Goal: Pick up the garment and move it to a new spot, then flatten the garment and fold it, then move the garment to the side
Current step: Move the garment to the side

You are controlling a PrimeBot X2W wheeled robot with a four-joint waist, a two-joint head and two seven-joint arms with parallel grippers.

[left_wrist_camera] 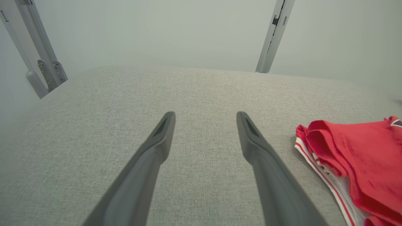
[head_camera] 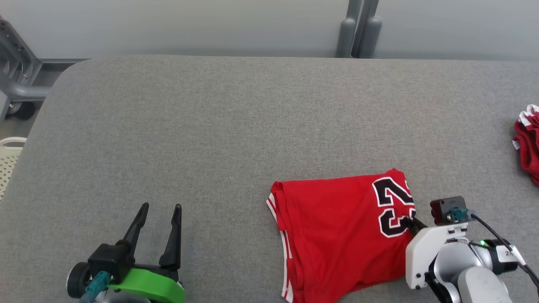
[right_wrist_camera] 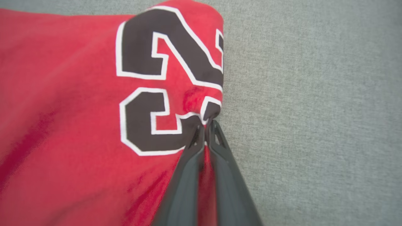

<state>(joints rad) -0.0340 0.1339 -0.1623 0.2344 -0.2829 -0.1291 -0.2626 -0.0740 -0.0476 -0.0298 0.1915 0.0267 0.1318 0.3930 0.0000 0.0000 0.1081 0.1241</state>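
You had the red jersey point(head_camera: 337, 235) lying folded on the grey padded table point(head_camera: 210, 126), near the front edge and right of centre. Its black number 23 point(head_camera: 393, 206) sat toward its right side, and its white striped trim point(head_camera: 273, 206) ran along its left edge. Your right gripper point(head_camera: 410, 222) was at the jersey's right edge, and its two dark fingers point(right_wrist_camera: 188, 175) were pinched tight together on the cloth. In the right wrist view the tips met on a small pucker of fabric just beside the lower digit. Your left gripper point(head_camera: 162, 206) was low over the near left of the table, well apart from the jersey, with its fingers spread wide and only bare table between them. It did not touch the surface. A second red and white bundle of cloth point(head_camera: 526, 143) lay at the table's right edge, farther back than the jersey. A pale perforated basket point(head_camera: 10, 160) stood beyond the table's left side, and grey posts point(head_camera: 358, 33) rose behind its far edge
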